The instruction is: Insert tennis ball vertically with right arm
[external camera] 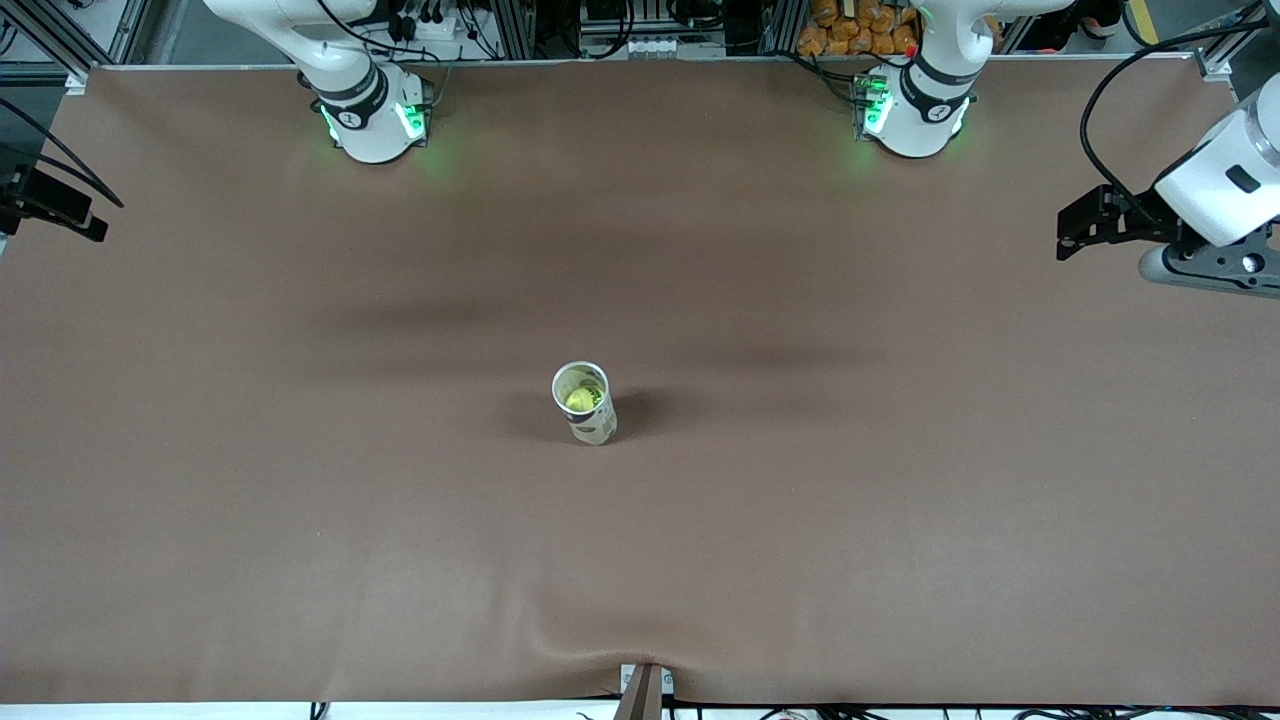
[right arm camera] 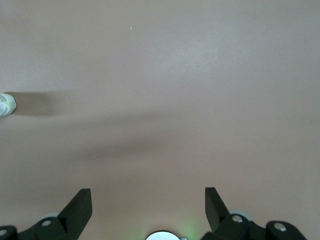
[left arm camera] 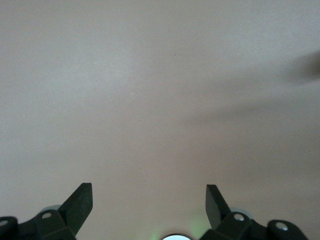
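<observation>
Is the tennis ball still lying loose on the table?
No. In the front view the tennis ball sits inside the upright tube at the middle of the table, with neither gripper near it.

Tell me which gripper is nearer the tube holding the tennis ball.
Right, marginally: left gripper hangs open over its arm's end of the table, right gripper over the other end, both well clear of the tube.

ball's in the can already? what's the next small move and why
Probably none beyond keeping both arms parked. The tennis ball already sits inside the upright can at mid-table. The right gripper and left gripper are both open, empty, over bare table.
</observation>
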{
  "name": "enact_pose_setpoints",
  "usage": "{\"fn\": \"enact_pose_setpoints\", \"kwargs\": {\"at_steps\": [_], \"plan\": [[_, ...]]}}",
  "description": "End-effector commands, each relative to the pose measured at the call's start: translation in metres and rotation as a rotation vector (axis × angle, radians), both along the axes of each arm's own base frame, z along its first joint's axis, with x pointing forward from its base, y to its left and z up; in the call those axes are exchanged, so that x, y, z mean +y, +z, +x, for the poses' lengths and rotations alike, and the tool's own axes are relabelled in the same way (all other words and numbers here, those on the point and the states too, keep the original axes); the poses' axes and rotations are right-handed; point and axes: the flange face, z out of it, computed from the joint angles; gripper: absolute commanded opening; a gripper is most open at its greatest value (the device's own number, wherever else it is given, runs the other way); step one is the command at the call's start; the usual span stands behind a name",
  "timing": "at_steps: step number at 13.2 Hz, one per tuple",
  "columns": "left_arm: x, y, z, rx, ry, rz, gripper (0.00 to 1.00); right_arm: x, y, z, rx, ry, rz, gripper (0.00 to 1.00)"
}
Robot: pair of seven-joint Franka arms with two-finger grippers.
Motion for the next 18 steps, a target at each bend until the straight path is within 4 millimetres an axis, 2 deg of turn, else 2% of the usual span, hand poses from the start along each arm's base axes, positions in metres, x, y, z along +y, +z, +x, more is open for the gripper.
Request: {"fn": "enact_pose_setpoints", "kwargs": {"at_steps": [1, 5, 6, 13, 18], "plan": [[0.002, 0.005, -0.023, -0.002, 0.004, 0.020, 1.00, -0.001, 0.007, -0.009, -0.016, 0.014, -0.018, 1.00], [0.006, 0.010, -0.037, 0.000, 0.014, 0.001, 1.00, -0.001, 0.011, -0.007, -0.030, 0.012, -0.018, 1.00], [0.001, 0.012, -0.040, 0.001, 0.010, -0.008, 1.00, -0.002, 0.010, -0.007, -0.031, 0.010, -0.019, 1.00], [0.016, 0.020, -0.034, -0.016, 0.038, -0.017, 1.00, 0.000, 0.017, 0.002, -0.112, 0.016, -0.014, 1.00], [0.014, 0.022, -0.035, -0.018, 0.040, -0.018, 1.00, 0.000, 0.016, 0.005, -0.135, 0.020, -0.017, 1.00]]}}
